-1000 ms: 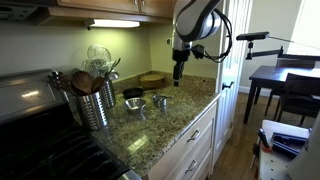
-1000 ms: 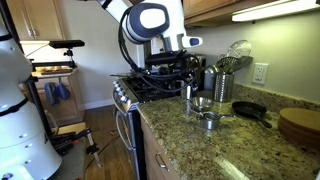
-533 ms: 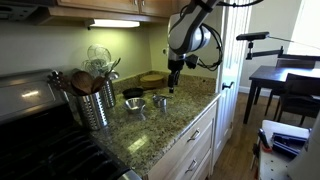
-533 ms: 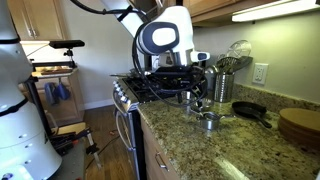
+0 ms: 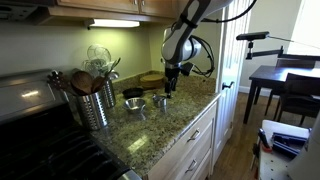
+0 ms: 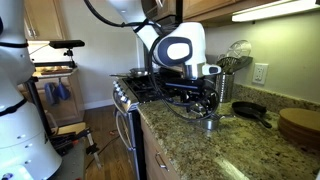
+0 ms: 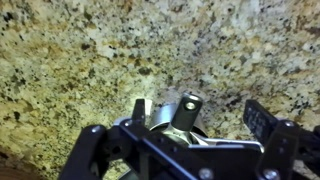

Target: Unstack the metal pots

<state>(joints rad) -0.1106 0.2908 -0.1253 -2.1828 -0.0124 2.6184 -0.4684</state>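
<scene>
Counter: speckled granite countertop [image 5: 192, 118], in view from both exterior cameras; everything I care about stands on it.
Arm: Panda arm [image 5: 181, 42] folds down from above, wrist pointing straight at the counter.
Canister: ribbed utensil canister [image 5: 97, 106], well apart from the work, toward the stove side. Not mine to touch.
Pan: dark round pan [image 5: 133, 93], just behind the pots. I want to keep clear of it.
Pots: metal pots [image 5: 158, 101] sit on the counter well back from its front edge, shiny and low-walled. In an exterior view [image 6: 208, 122] they show directly under the wrist. I cannot tell how many are nested.
Gripper: gripper [image 7: 195, 118] hangs just above the pots with its jaws spread wide and nothing between them but air. In the wrist view a pot's bright rim [image 7: 165, 112] lies inside the gap, off centre to one side.
Handling, my guess: thin steel, light, rigid and slick. Nested shells may stick and lift together, or skate on the granite.
Hold, my guess: pinch the top pot's wall across the rim, one finger inside and one outside, then lift straight up.
</scene>
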